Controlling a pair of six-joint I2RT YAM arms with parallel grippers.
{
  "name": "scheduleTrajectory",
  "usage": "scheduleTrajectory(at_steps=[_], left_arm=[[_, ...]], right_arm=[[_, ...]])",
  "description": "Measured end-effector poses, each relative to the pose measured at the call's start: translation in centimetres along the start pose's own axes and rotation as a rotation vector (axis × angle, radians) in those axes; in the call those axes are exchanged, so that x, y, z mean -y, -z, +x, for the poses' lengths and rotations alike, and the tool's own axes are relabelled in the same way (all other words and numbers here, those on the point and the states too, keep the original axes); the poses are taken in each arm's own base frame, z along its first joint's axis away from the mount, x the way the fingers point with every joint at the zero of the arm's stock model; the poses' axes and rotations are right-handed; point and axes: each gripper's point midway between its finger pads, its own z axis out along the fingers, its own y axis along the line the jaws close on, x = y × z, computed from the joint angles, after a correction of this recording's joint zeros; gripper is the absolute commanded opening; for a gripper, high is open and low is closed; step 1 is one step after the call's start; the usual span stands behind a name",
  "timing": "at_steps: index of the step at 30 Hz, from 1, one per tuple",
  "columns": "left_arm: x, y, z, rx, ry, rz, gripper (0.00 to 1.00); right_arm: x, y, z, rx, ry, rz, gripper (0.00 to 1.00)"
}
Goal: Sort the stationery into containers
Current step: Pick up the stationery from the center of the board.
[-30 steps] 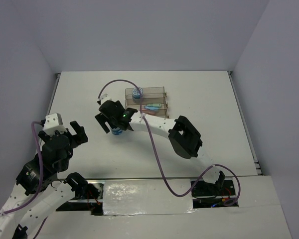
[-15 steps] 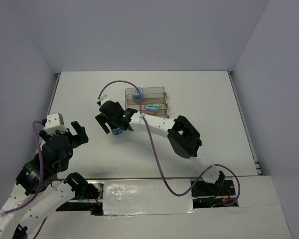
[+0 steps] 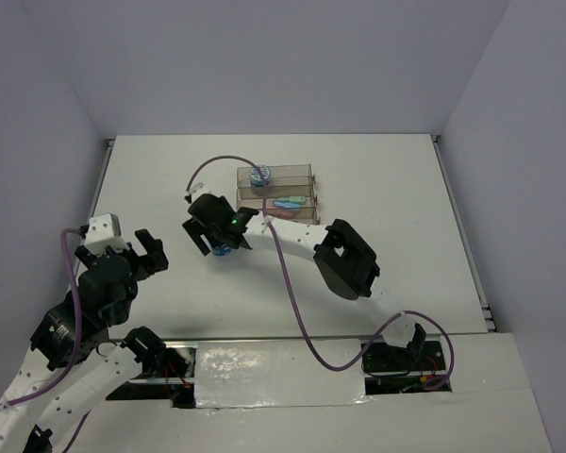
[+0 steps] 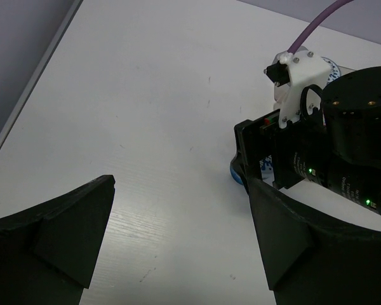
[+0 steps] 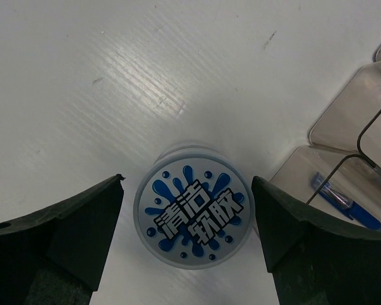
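Note:
A round blue-white patterned roll [image 5: 194, 216] stands upright on the white table, between the fingers of my open right gripper [image 5: 187, 219], which hangs above it with a gap on each side. In the top view the right gripper [image 3: 217, 243] covers most of this roll [image 3: 223, 251]. The clear stepped rack of trays [image 3: 285, 195] stands just right of it; its far tray holds a second blue-white roll [image 3: 259, 175], and a middle tray holds short blue sticks [image 3: 287, 202]. A blue pen [image 5: 344, 201] lies in a tray. My left gripper [image 4: 178, 248] is open and empty over bare table.
The right arm's purple cable [image 3: 217, 160] loops above the table and the rack. The right arm's wrist [image 4: 330, 146] fills the right side of the left wrist view. The table's left edge [image 4: 32, 89] runs past the left gripper.
My right gripper has come down slightly over the roll. The left arm has not moved.

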Motion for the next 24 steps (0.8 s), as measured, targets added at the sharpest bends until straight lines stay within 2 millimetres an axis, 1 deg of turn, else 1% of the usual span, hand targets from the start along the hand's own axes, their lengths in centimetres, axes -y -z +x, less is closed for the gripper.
scheduleTrajectory(at_steps=[2, 3, 5, 6, 8, 9, 14, 17, 18, 20, 21, 22, 24], left_arm=[[0.0, 0.0, 0.0, 0.002, 0.002, 0.001, 0.99], [0.1, 0.0, -0.1, 0.002, 0.003, 0.002, 0.99], [0.1, 0.0, -0.1, 0.004, 0.005, 0.005, 0.99], [0.2, 0.0, -0.1, 0.004, 0.006, 0.006, 0.99], [0.2, 0.0, -0.1, 0.003, 0.006, 0.008, 0.99], [0.2, 0.0, -0.1, 0.003, 0.006, 0.009, 0.99], [0.2, 0.0, -0.1, 0.002, 0.006, 0.009, 0.99], [0.2, 0.0, -0.1, 0.003, 0.006, 0.009, 0.99], [0.2, 0.0, -0.1, 0.003, 0.006, 0.009, 0.99], [0.2, 0.0, -0.1, 0.003, 0.006, 0.009, 0.99], [0.2, 0.0, -0.1, 0.003, 0.006, 0.009, 0.99], [0.2, 0.0, -0.1, 0.003, 0.006, 0.009, 0.99], [0.2, 0.0, -0.1, 0.003, 0.006, 0.009, 0.99]], right_arm=[[0.1, -0.4, 0.5, -0.01, 0.002, 0.006, 0.86], [0.1, -0.6, 0.7, -0.014, 0.003, 0.007, 0.77], [0.3, -0.8, 0.9, -0.021, 0.005, 0.011, 0.69], [0.3, -0.8, 0.9, -0.021, 0.003, 0.011, 0.53], [0.3, -0.8, 0.9, -0.022, -0.002, 0.007, 0.34], [0.2, -0.9, 0.9, -0.021, 0.0, 0.003, 0.0], [0.0, -0.6, 1.0, -0.001, -0.002, -0.025, 0.0], [0.0, 0.7, 1.2, -0.002, -0.004, -0.059, 0.0], [0.2, 1.3, 1.0, 0.001, -0.006, -0.064, 0.0], [0.6, 2.9, -0.8, 0.038, -0.016, -0.074, 0.0], [1.1, 3.7, -2.0, 0.066, -0.027, -0.072, 0.0], [1.9, 4.6, -3.5, 0.096, -0.04, -0.062, 0.0], [4.5, 5.9, -6.7, 0.161, -0.082, -0.02, 0.0]])
